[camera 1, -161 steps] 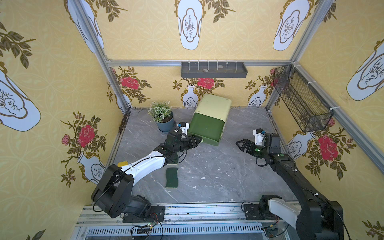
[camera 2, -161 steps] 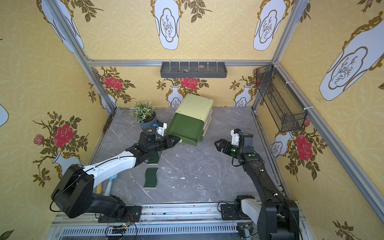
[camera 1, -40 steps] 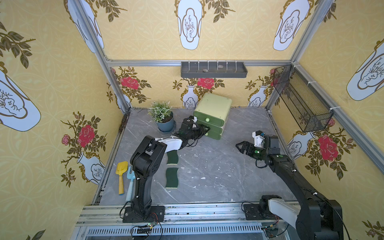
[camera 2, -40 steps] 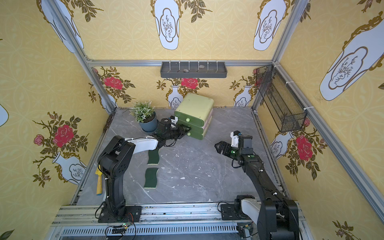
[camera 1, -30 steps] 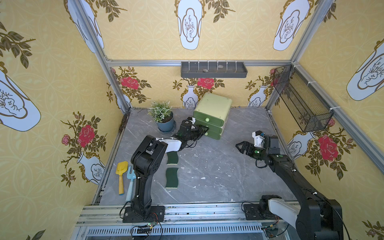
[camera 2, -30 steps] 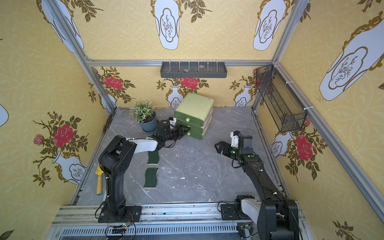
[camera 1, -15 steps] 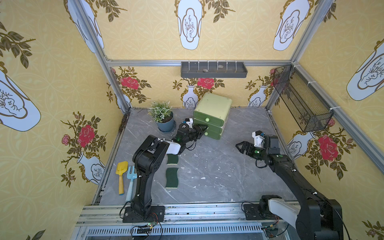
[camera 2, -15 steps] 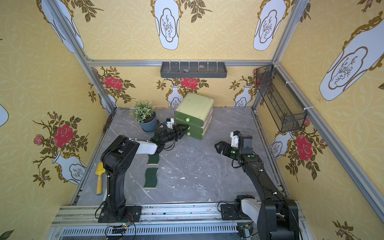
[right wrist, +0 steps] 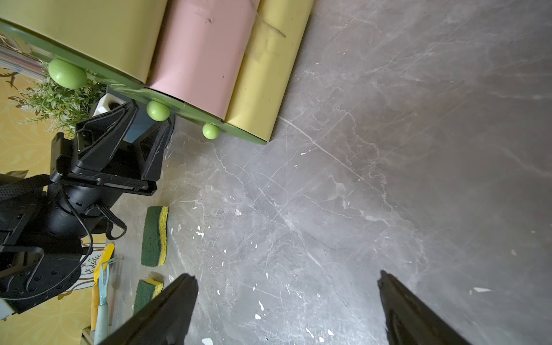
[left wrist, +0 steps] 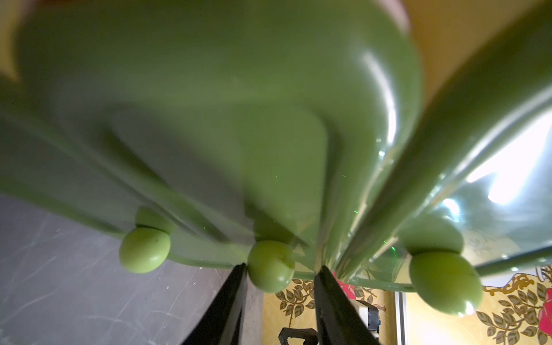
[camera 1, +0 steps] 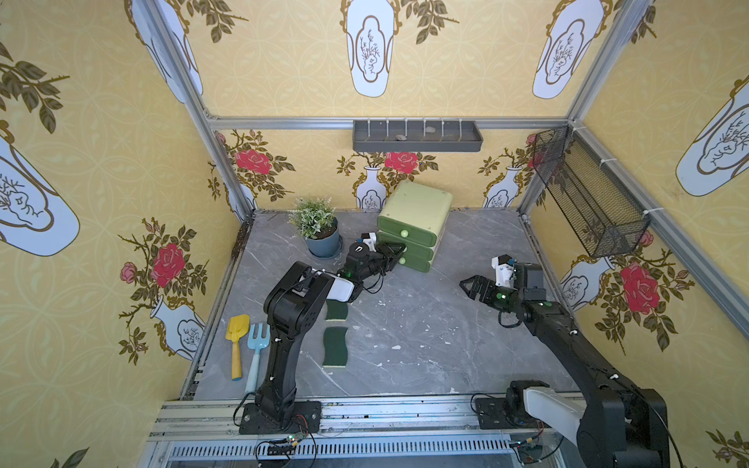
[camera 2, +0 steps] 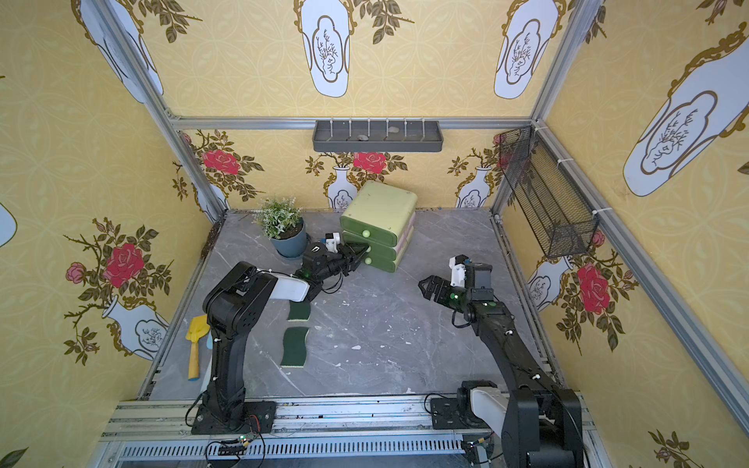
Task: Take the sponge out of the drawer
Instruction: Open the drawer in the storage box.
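Flat on the grey surface (camera 1: pixel 425 344), left of centre: a wavy-edged sponge (camera 1: pixel 335 346), dark green over yellow; just above, a second sponge (camera 1: pixel 337 311) half under the arm. Left fingers (left wrist: pixel 227 304) part-spread astride the middle knob (left wrist: pixel 270 265) of the drawers (camera 1: pixel 413 210); right fingers (right wrist: pixel 167 307) spread wide, empty

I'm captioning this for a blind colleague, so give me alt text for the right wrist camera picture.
The left end effector straddles the middle knob of a small three-drawer unit. Two green-and-yellow sponges lie on the grey table beside that arm, and the open right end effector frames the foreground.
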Action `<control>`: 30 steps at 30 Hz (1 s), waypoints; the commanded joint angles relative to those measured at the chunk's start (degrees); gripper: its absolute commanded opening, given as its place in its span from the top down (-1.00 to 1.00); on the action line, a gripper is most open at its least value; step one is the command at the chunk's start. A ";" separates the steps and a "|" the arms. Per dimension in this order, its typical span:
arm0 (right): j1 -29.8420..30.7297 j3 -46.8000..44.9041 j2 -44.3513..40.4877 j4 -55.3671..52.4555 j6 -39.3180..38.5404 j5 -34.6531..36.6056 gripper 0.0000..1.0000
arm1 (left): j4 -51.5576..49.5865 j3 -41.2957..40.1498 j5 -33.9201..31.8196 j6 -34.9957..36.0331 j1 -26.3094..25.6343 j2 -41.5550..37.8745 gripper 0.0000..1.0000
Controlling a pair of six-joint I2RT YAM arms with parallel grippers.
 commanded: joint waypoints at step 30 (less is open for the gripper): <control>0.04 -0.25 -0.17 0.56 0.17 0.39 -0.95 | 2.73 -1.67 -0.93 -3.95 -0.01 0.38 0.58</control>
